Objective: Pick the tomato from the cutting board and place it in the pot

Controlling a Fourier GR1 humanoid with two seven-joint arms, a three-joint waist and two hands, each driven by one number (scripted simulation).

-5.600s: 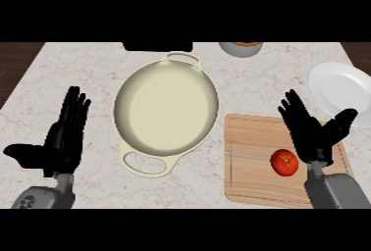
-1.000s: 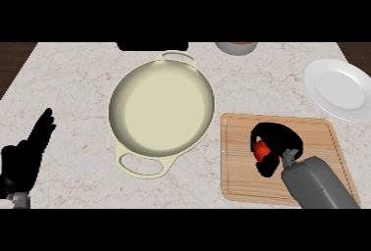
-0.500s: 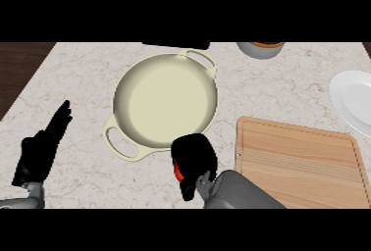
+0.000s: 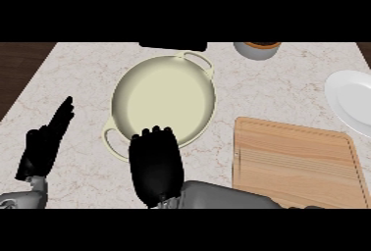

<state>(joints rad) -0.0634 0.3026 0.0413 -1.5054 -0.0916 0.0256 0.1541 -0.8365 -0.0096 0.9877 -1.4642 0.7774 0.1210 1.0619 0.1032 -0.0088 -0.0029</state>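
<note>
Right hand [image 4: 156,166] overlapping pot [image 4: 164,96] near rim; cutting board [image 4: 297,164] bare.

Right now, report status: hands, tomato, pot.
Right hand at the pot's near rim, back up; tomato not visible, presumably under it. Left hand open, resting at left. Cutting board bare. Nothing blocking the pot.

Marble counter [image 4: 80,73] bears pot [image 4: 163,98], cutting board [image 4: 297,162], plate [image 4: 351,100], bowl [image 4: 257,49].
</note>
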